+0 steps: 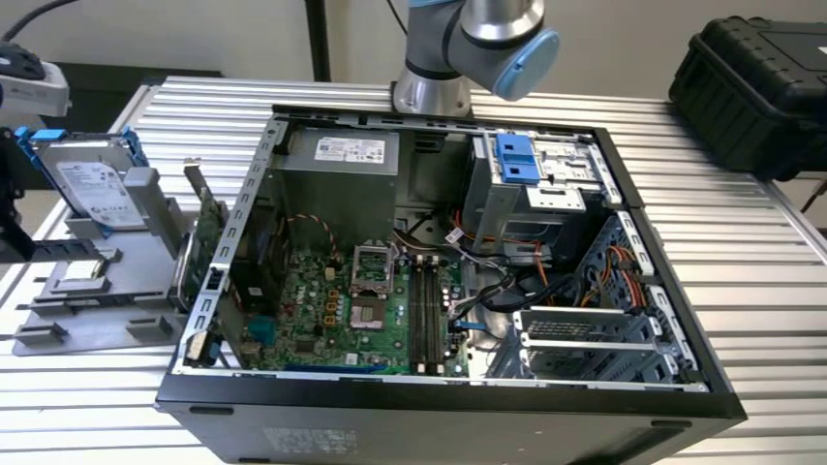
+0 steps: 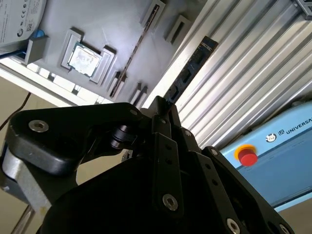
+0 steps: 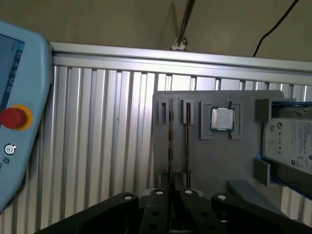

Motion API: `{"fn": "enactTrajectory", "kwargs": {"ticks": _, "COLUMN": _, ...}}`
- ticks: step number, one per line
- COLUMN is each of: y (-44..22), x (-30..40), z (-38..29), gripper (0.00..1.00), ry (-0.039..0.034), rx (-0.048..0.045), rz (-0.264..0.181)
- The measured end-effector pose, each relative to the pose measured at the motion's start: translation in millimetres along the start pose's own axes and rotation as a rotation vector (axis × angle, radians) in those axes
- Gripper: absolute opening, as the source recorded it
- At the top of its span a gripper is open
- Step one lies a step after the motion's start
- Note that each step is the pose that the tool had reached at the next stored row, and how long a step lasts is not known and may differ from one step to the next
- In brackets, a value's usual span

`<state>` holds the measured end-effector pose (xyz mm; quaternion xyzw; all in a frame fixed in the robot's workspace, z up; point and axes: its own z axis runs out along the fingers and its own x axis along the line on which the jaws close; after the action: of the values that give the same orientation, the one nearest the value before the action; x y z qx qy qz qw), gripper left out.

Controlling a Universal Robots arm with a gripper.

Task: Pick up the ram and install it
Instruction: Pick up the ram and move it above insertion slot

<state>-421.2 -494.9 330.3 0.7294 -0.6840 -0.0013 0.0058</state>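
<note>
Claw [image 2: 163, 109] was clamped on one end of the ram [image 2: 192, 66] | stick jutted out over the ribbed counter [image 2: 253, 73] | imo a straight, twist-free lift looked key

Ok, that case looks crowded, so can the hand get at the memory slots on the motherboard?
Probably yes. The hand, shut on the ram, is over by the grey fixture, but the case lies open and the memory slots show bare; only loose cables beside them crowd the way.
</note>
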Motion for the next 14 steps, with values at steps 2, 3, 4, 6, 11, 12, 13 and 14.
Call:
{"fn": "enactTrajectory", "kwargs": {"ticks": 2, "y": 0.1, "x": 0.0, "z": -5.4, "gripper": 0.0, "ry": 0.0, "rx": -0.0001, "rz": 0.0}}
{"fn": "enactTrajectory", "kwargs": {"ticks": 3, "y": 0.1, "x": 0.1, "z": -7.9, "gripper": 0.0, "ry": 0.0, "rx": 0.0, "rz": 0.0}}
{"fn": "enactTrajectory", "kwargs": {"ticks": 4, "y": 0.1, "x": 0.1, "z": -10.7, "gripper": 0.0, "ry": 0.0, "rx": 0.0, "rz": 0.0}}
{"fn": "enactTrajectory", "kwargs": {"ticks": 6, "y": 0.2, "x": 0.1, "z": -15.4, "gripper": 0.0, "ry": 0.0, "rx": 0.0, "rz": 0.0}}
{"fn": "enactTrajectory", "kwargs": {"ticks": 11, "y": 0.2, "x": 0.2, "z": -26.6, "gripper": 0.0, "ry": 0.0, "rx": -0.0001, "rz": 0.0}}
{"fn": "enactTrajectory", "kwargs": {"ticks": 12, "y": 0.3, "x": 0.2, "z": -28.8, "gripper": 0.0, "ry": 0.0001, "rx": -0.0001, "rz": 0.0}}
{"fn": "enactTrajectory", "kwargs": {"ticks": 13, "y": 0.3, "x": 0.2, "z": -30.9, "gripper": 0.0, "ry": 0.0, "rx": -0.0001, "rz": 0.0}}
{"fn": "enactTrajectory", "kwargs": {"ticks": 14, "y": 0.3, "x": 0.2, "z": -33.0, "gripper": 0.0, "ry": 0.0, "rx": 0.0, "rz": 0.0}}
